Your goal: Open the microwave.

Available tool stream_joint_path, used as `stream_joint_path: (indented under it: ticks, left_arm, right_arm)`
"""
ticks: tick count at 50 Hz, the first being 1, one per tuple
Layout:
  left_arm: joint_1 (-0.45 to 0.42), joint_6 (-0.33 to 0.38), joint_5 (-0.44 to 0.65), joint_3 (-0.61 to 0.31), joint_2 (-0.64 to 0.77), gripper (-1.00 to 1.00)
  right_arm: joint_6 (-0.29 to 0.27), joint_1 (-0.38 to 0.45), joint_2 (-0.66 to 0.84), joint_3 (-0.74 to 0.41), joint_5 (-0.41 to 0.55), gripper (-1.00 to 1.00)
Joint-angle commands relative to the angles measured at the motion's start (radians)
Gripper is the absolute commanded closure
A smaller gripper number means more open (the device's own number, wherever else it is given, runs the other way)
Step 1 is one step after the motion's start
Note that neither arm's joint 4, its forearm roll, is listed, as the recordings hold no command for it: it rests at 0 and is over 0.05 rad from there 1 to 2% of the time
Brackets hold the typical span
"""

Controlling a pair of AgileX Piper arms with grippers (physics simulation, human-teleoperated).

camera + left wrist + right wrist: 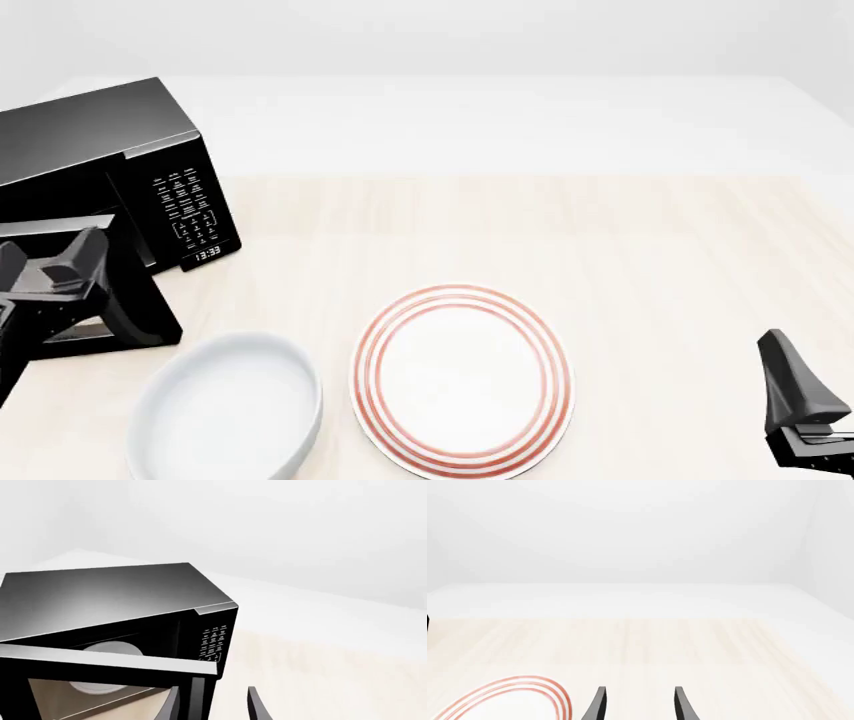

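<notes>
Already opened: the microwave [100, 160] at the table's left edge.
Its door [107, 659] is swung out; left gripper [212, 705] and right gripper [639, 704] are held spread, empty.

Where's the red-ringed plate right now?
Front view: the red-ringed plate lies flat at the table's near centre, just right of the white bowl, well clear of the microwave.

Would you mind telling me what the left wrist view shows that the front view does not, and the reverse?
Only the left wrist view shows the turntable inside the microwave, seen past the partly open door. Only the front view shows the plate, the white bowl, the right tool and the clock. Both show the microwave, its keypad and the left tool.
</notes>
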Motion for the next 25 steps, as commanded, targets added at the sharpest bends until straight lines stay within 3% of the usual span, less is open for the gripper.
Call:
stream_joint_path:
  ticks: [1,6,18,19,23,25]
  left_arm:
    - [-0.006,0.01,0.139,-0.038,-0.112,-1.0]
    - [-0.009,0.028,0.219,-0.074,-0.161,-1.0]
    - [-0.015,0.041,0.274,-0.121,-0.178,-1.0]
    - [-0.014,0.045,0.34,-0.164,-0.207,-1.0]
    - [-0.033,0.04,0.346,-0.197,-0.176,-1.0]
    - [-0.028,0.046,0.29,-0.148,-0.167,-1.0]
  right_arm:
    - [0.0,0.0,0.0,0.0,0.0,-1.0]
    - [0.0,0.0,0.0,0.0,0.0,-1.0]
    - [0.0,0.0,0.0,0.0,0.0,-1.0]
    - [0.0,0.0,0.0,0.0,0.0,-1.0]
    - [0.0,0.0,0.0,0.0,0.0,-1.0]
    - [0.0,0.0,0.0,0.0,0.0,-1.0]
